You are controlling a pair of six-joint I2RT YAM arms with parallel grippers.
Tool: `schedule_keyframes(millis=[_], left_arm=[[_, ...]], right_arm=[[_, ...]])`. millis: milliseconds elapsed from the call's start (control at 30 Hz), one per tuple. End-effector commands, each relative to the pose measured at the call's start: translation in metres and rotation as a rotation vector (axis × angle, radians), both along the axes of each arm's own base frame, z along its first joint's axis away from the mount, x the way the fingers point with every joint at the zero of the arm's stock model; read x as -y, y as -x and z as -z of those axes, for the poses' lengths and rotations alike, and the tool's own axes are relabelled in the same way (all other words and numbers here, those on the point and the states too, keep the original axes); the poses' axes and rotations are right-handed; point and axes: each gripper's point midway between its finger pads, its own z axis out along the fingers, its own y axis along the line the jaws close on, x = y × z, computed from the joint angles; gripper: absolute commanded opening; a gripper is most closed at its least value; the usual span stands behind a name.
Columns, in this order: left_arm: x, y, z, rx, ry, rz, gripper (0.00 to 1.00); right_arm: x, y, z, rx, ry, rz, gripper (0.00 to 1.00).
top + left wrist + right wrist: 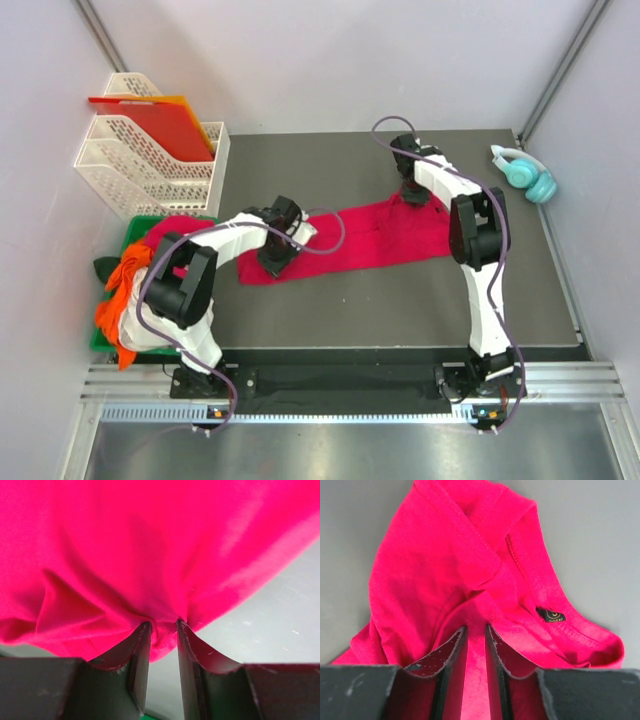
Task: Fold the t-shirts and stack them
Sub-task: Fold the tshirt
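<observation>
A crimson-red t-shirt (370,235) lies stretched in a long band across the dark mat. My left gripper (275,262) is shut on its left end; in the left wrist view a fold of the cloth (150,555) is pinched between the fingertips (164,625). My right gripper (413,197) is shut on the far right end. The right wrist view shows that cloth (445,560) running between the jaws (475,628), with the neck label (551,615) just right of them. Other t-shirts, orange (118,290), white (140,325) and pinkish-red (165,228), are heaped at the left.
The heap sits in a green bin (98,340) off the mat's left edge. White mesh file trays (140,165) holding a stiff red-orange sheet (165,125) stand at the back left. Teal headphones (525,172) lie at the back right corner.
</observation>
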Motion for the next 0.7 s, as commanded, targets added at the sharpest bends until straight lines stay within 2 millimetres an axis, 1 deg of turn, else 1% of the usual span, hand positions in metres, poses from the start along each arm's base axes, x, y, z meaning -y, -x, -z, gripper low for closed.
schedule_keyframes(millis=[0,33,67,100,133,200,233,300,333,400,433,467,500,533,600,633,667], left_arm=[[0.021,0.043,0.001,-0.142,0.016,0.135,0.33],[0.025,0.045,0.000,-0.143,0.015,0.153,0.33],[0.032,0.047,-0.001,-0.137,0.015,0.179,0.33],[0.035,0.049,0.000,-0.143,0.010,0.189,0.33],[0.042,0.053,0.000,-0.150,0.010,0.217,0.33],[0.049,0.054,0.000,-0.158,0.004,0.240,0.33],[0.056,0.056,0.000,-0.155,0.004,0.266,0.33],[0.063,0.058,0.001,-0.156,-0.003,0.293,0.33],[0.071,0.059,-0.001,-0.152,-0.003,0.316,0.33],[0.079,0.060,0.002,-0.158,-0.013,0.340,0.33],[0.087,0.060,0.000,-0.153,-0.014,0.364,0.33],[0.091,0.060,0.001,-0.153,-0.017,0.376,0.33],[0.095,0.062,0.005,-0.164,-0.024,0.393,0.33],[0.105,0.061,0.002,-0.153,-0.017,0.416,0.33],[0.114,0.065,0.006,-0.171,-0.022,0.438,0.33],[0.125,0.065,0.003,-0.160,-0.013,0.465,0.33],[0.128,0.068,0.007,-0.175,-0.021,0.479,0.32]], right_arm=[[-0.013,-0.012,0.031,-0.055,-0.081,-0.043,0.24],[-0.017,-0.019,0.025,-0.039,-0.093,-0.053,0.25],[-0.022,-0.021,0.025,-0.041,-0.113,-0.063,0.25],[-0.023,-0.027,0.024,-0.037,-0.122,-0.066,0.26],[-0.027,-0.029,0.023,-0.035,-0.131,-0.074,0.26],[-0.033,-0.036,0.019,-0.023,-0.152,-0.085,0.27],[-0.035,-0.038,0.019,-0.021,-0.157,-0.092,0.28],[-0.039,-0.044,0.015,-0.005,-0.175,-0.107,0.30],[-0.042,-0.046,0.013,-0.002,-0.184,-0.115,0.31],[-0.047,-0.051,0.012,0.003,-0.207,-0.140,0.32],[-0.049,-0.051,0.012,0.001,-0.217,-0.147,0.33],[-0.054,-0.051,0.014,-0.007,-0.237,-0.166,0.33],[-0.059,-0.054,0.012,0.002,-0.252,-0.179,0.34],[-0.062,-0.054,0.012,0.002,-0.265,-0.190,0.34],[-0.072,-0.055,0.012,0.006,-0.285,-0.219,0.34],[-0.075,-0.055,0.013,0.006,-0.290,-0.226,0.35],[-0.080,-0.055,0.011,0.012,-0.302,-0.238,0.35]])
